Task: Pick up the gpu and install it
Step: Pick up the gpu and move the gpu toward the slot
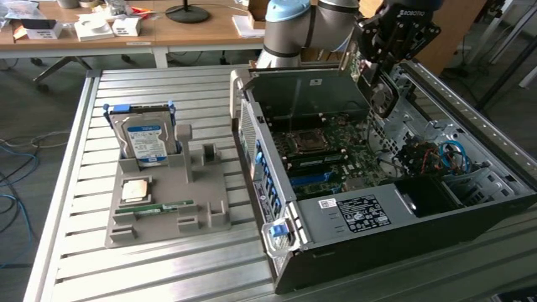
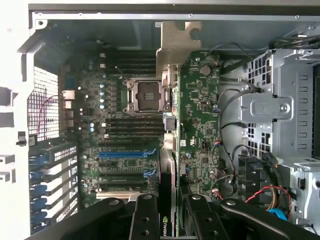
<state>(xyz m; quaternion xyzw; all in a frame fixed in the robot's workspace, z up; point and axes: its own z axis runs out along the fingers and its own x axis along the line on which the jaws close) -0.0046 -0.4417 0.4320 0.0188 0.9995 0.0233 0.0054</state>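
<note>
1. Nearest the lens is my claw (image 2: 169,202). Its black fingers (image 2: 145,220) sit on either side of the gpu (image 2: 169,150), which I see edge-on with a logo at its near end.
2. The claw is partway closed, neither spread wide nor pinched right down. The jaws press on the card's two faces, so I have hold of the gpu and nothing else.
3. The gpu hangs over the open computer case (image 1: 251,119), above the motherboard (image 2: 125,125). Its metal bracket (image 2: 175,42) points toward one wall of the case.
4. The pickup looks finished to me: the card rests on no surface, and I alone carry it.
5. The install itself is what's left. The card's lower edge appears clear of the board, and I see it seated in no slot.
6. As I read it, the card's long edge runs across the blue slot (image 2: 125,154) inside the case rather than along it, so the two are not yet lined up.
7. Beside the case, on the exterior view's left, stands the grey parts holder (image 1: 197,201). The hard drive (image 1: 144,135) is upright in it and the green memory stick (image 1: 155,207) lies flat, both well apart from my claw.
</note>
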